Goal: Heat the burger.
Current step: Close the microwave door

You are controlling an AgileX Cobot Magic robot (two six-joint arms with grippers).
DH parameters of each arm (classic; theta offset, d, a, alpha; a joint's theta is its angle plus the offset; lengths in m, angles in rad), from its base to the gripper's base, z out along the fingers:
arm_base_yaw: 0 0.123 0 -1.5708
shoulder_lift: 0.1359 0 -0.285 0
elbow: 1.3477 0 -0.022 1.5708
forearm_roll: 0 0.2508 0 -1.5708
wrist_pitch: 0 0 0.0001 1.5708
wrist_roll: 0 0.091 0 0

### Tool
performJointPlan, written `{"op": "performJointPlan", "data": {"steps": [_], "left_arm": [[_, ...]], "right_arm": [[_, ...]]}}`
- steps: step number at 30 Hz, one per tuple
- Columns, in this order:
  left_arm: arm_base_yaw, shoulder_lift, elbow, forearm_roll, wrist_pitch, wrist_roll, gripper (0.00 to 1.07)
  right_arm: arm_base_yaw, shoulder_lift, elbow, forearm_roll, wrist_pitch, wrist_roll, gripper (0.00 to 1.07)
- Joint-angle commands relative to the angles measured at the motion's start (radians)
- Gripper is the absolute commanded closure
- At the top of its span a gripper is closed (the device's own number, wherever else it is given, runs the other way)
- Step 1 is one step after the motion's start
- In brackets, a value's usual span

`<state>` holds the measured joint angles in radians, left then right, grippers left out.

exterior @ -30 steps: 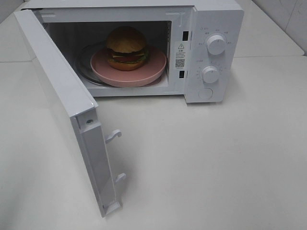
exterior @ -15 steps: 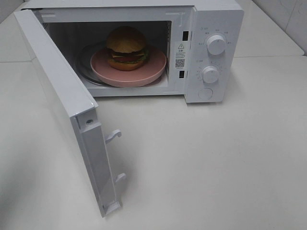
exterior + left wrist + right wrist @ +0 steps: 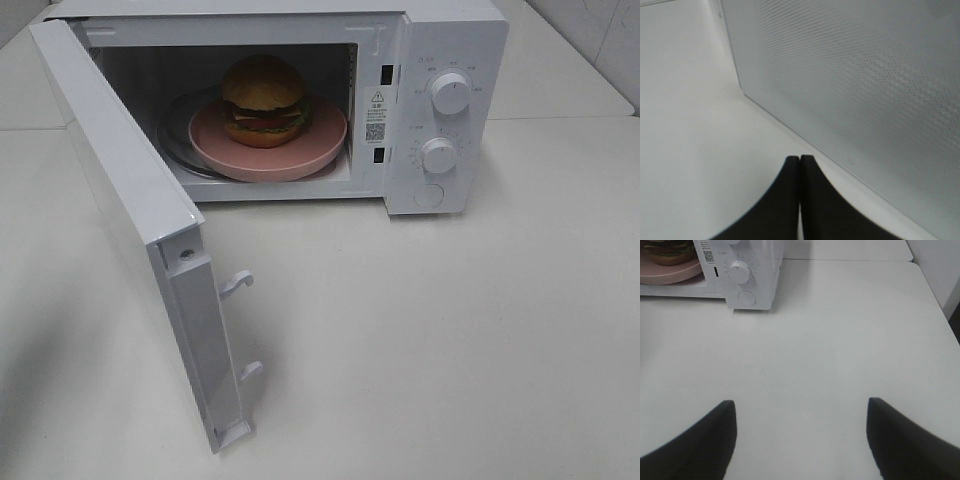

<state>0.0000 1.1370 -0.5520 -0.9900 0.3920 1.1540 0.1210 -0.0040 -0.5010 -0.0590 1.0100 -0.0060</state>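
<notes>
We find the left claw (image 3: 800, 158) fully closed, its black fingers pressed together with nothing between them, close beside the dotted panel of the open white microwave door (image 3: 110, 170). The right claw (image 3: 801, 401) stands wide and empty above the white table (image 3: 840, 340). The burger with the golden-brown bun (image 3: 263, 100) sits on a round pink plate (image 3: 325, 135) inside the white microwave oven (image 3: 455, 30). A warning-triangle label and QR-code sticker (image 3: 376, 130) sit beside the cavity. Markings ring two white dials (image 3: 451, 93). We could read none of the print.
</notes>
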Motion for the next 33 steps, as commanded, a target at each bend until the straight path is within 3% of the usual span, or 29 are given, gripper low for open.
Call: {"op": "performJointPlan", "data": {"steps": [1, 10, 20, 33], "left_arm": [[-0.060, 0.090, -0.060, -0.080, -0.032, 0.107, 1.06], [-0.183, 0.255, -0.175, -0.084, -0.105, 0.119, 1.06], [-0.235, 0.370, -0.276, -0.091, -0.104, 0.118, 1.06], [-0.363, 0.515, -0.399, -0.094, -0.191, 0.118, 1.06]], "right_arm": [[-0.002, -0.024, 0.000, 0.005, -0.009, -0.007, 0.38], [-0.002, -0.024, 0.000, 0.005, -0.009, -0.007, 0.38], [-0.002, -0.024, 0.000, 0.005, -0.009, -0.007, 0.39], [-0.002, -0.024, 0.000, 0.005, -0.009, -0.007, 0.39]]}}
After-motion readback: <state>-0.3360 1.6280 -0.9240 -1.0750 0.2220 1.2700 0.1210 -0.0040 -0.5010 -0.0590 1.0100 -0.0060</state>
